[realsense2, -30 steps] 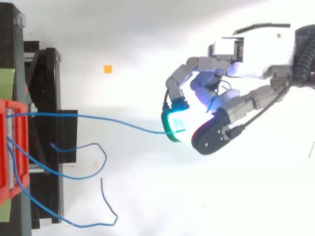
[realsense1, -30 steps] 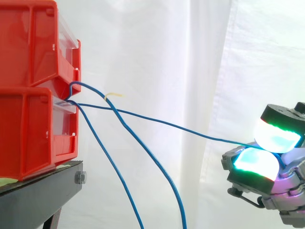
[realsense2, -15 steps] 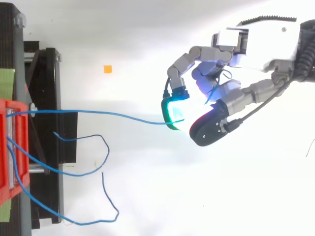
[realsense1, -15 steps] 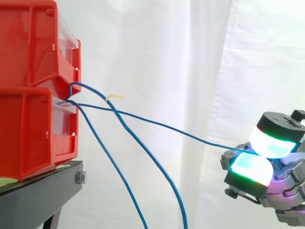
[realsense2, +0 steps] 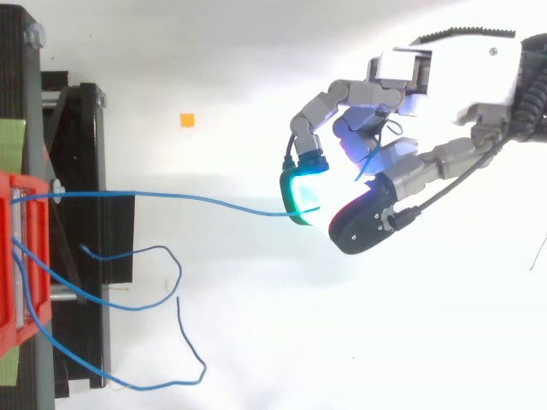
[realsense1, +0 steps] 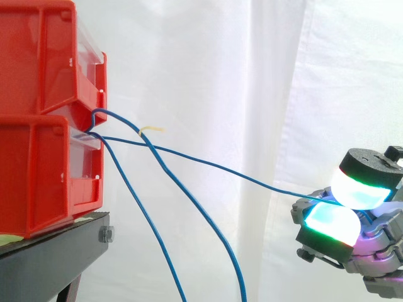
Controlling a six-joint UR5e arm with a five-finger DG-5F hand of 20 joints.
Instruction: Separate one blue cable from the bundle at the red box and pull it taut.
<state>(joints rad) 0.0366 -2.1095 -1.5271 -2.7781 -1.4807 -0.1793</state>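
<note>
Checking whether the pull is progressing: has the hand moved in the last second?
Yes. In the side view the hand, pinching the blue cable, sits lower against the red bins than a second ago, though barely shifted over the last half second.

The bins were plain red on a black stand, before a white curtain. The stretched cable and the loose cables were blue, one with a pale yellow tag. The hand was grey and white, its pads glowing cyan-green. A small orange square lay on the white floor.
</note>
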